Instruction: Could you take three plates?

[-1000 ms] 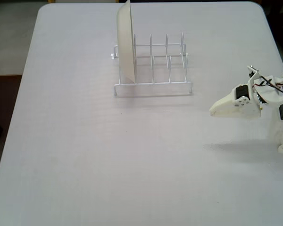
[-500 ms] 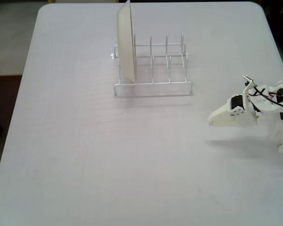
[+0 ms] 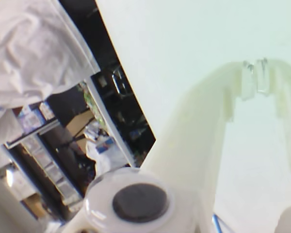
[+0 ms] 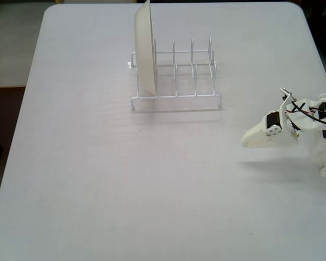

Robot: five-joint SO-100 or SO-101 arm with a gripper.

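Only one plate is in view in the fixed view, and none in the wrist view. My gripper [image 4: 244, 142] hovers over the right side of the white table [image 4: 125, 179], pointing left, well to the right of and nearer than the wire rack. In the wrist view the gripper [image 3: 254, 77] has its fingertips touching with nothing between them, so it is shut and empty above bare table.
A white wire dish rack [image 4: 176, 97] stands at the table's far middle. One cream-white plate [image 4: 144, 49] stands upright in its leftmost slot; the other slots hold nothing. The wrist view shows the table edge [image 3: 121, 92] with dark room clutter beyond.
The gripper has dropped slightly toward the near side of the table in the fixed view and stays shut. The rack and the cream-white plate have not moved.
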